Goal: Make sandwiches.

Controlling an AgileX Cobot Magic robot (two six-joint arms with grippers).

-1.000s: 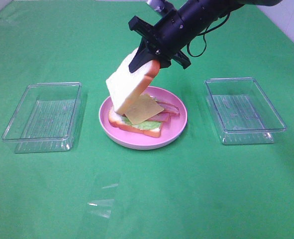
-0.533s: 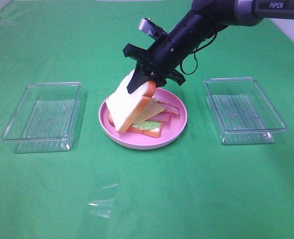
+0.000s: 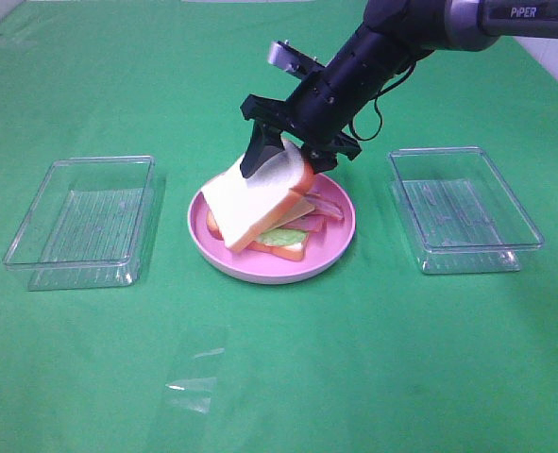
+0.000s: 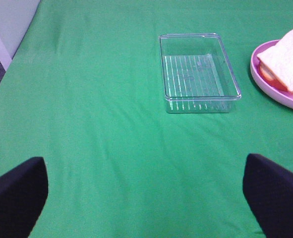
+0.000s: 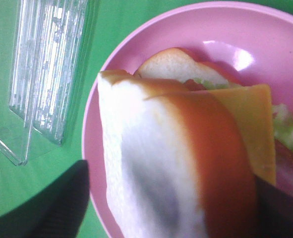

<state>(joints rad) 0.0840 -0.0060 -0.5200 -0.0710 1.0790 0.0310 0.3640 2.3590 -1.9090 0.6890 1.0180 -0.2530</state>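
the top slice (image 3: 260, 198) lay tilted on the stack on the plate (image 3: 335, 247), at table centre; the right gripper (image 3: 280, 159), jaws parted, straddled its 1 o'clock crust edge; likely light, stiff foam, best pinched by the crust; left gripper (image 4: 146, 193) gaped empty.

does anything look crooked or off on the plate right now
Yes: the top bread slice sits tilted, its lower edge down on the stack and its crust end propped up between the right tool's fingers. The cheese square pokes out from under it. Nothing is spilled off the pink plate.
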